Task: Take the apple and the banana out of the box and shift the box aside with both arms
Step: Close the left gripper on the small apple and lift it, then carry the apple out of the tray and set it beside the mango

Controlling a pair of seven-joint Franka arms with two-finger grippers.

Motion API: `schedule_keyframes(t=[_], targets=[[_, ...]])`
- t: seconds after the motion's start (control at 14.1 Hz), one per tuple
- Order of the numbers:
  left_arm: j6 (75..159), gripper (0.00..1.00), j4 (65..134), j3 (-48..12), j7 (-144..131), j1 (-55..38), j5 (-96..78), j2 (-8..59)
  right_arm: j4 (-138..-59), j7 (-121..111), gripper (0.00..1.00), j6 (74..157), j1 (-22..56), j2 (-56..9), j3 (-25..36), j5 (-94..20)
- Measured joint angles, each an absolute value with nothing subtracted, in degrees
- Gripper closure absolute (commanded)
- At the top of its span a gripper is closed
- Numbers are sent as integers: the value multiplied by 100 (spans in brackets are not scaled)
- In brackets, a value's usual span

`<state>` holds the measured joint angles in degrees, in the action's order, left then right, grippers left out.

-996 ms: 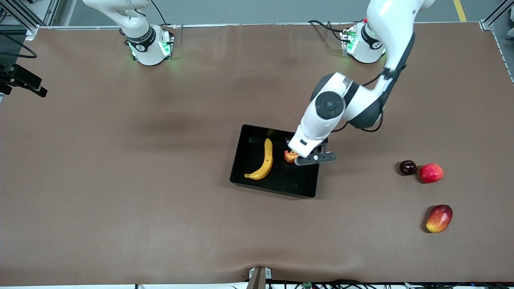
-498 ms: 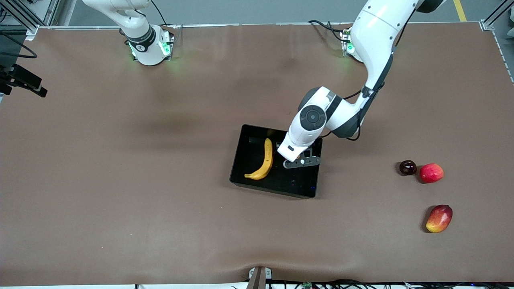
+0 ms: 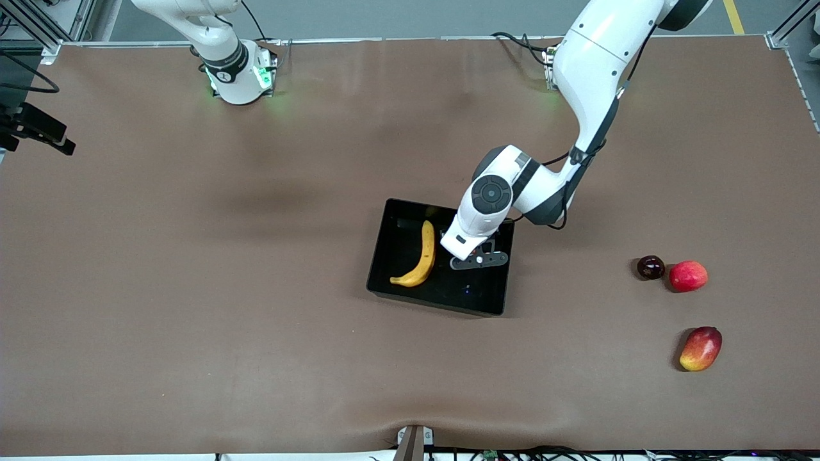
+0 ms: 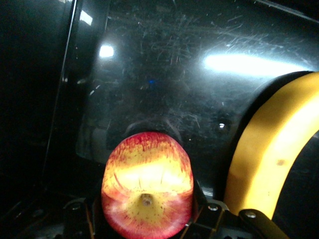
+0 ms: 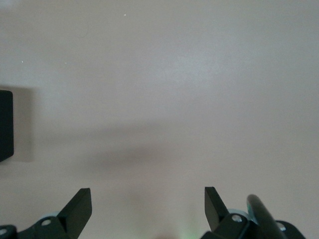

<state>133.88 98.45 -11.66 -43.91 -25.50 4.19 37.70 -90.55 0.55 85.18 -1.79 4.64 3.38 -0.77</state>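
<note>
The black box [image 3: 437, 303] lies mid-table with the yellow banana [image 3: 423, 256] in it. My left gripper [image 3: 464, 253] is low inside the box beside the banana, shut on the small red apple with yellow streaks [image 4: 147, 179]. The hand hides the apple in the front view. The left wrist view shows the apple between my left gripper's [image 4: 146, 217] jaws, the banana [image 4: 269, 154] close beside it and the box's glossy floor [image 4: 164, 74] under both. My right gripper [image 5: 148, 206] is open and empty over bare table; it is at the left edge of the front view.
Toward the left arm's end of the table lie a small dark round fruit [image 3: 651, 267], a plain red round fruit [image 3: 688, 276] beside it, and a red-to-orange mango [image 3: 701, 348] nearer the front camera. A black corner [image 5: 5, 124] shows at the right wrist view's edge.
My left arm came down onto the apple in the box. The apple showed beside the hand earlier; the hand now hides it. The right arm waits.
</note>
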Motion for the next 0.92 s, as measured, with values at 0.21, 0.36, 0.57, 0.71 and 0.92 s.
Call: schedule_keyframes(t=[0.21,0.36,0.57,0.71,0.92], targets=[[13343,100,9673,-1155,-4391,-2548,625,3765,-9055,55,0,8518,-180,462,339,-77],[12882,100,9331,-1162,-4391,-2549,838,3701,-9054,55,0,8521,-187,443,341,-77],[12046,100,8765,-1126,-4346,-2510,919,3380,-9045,55,0,8536,-197,390,344,-77],[11802,100,8591,-1055,-4194,-2436,933,3143,-9044,55,0,8557,-198,371,344,-77],[11668,100,8486,-1008,-3620,-1951,947,2974,-9041,55,0,8559,-199,369,344,-77]])
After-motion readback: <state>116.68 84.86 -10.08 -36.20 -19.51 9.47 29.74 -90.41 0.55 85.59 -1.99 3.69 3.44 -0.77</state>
